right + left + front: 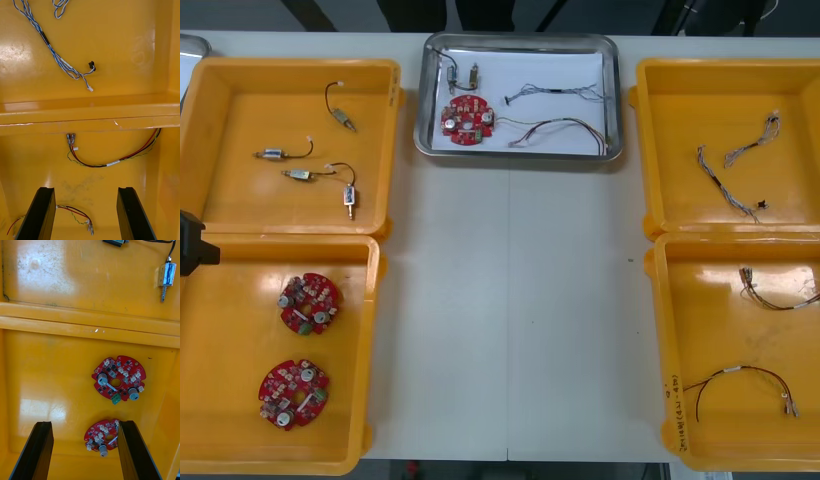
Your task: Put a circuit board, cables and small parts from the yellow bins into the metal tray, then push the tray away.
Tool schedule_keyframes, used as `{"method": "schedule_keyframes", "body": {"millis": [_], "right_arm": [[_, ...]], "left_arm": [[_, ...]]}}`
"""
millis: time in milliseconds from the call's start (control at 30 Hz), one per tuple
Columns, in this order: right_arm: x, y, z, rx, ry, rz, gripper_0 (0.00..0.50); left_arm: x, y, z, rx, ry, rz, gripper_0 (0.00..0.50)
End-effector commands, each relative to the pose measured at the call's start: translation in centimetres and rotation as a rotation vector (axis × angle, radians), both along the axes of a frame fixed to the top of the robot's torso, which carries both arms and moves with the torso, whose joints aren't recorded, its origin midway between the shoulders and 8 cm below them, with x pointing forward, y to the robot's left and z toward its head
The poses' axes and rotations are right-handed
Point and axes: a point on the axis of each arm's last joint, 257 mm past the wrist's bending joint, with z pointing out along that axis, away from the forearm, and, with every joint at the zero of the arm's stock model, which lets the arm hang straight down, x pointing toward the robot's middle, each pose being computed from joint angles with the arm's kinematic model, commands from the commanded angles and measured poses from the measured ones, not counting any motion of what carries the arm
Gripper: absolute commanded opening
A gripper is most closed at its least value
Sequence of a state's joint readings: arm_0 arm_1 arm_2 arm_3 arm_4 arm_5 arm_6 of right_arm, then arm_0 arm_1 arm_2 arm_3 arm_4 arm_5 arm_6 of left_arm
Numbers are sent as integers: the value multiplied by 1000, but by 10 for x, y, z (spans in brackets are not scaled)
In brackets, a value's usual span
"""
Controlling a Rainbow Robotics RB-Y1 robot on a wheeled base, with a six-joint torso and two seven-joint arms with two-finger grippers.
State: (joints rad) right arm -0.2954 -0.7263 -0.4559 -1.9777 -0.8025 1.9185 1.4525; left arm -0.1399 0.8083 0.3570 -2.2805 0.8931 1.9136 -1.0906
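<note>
We lose part of a thin red-and-yellow cable (77, 213) behind a black finger (37, 215) | small silver metal part (114, 242) cut off at edge.

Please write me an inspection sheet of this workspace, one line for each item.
Surface: light table, yellow bins at both sides.
Job's things: metal tray at the far edge holds one circuit board, small metal parts and cables; two boards lie in the near left bin.
Clutter: nothing seen.
Grippers: left gripper open over the near left bin; right gripper open over the near right bin.
Cables: blue and white cables in the far right bin; red and yellow cables in the near right bin.
Surroundings: dark shapes beyond the far edge, unclear.
</note>
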Motion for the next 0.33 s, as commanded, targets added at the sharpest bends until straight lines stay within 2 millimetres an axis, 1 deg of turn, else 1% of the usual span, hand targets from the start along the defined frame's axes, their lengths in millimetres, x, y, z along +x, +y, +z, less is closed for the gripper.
{"method": "schedule_keyframes", "body": {"millis": [33,333], "right_arm": [[-5,-17,18,-34,-30,-44,472],[-5,-17,18,-34,-30,-44,472]], "left_arm": [[-6,11,2,95,17,-68,500],[-6,11,2,95,17,-68,500]]}}
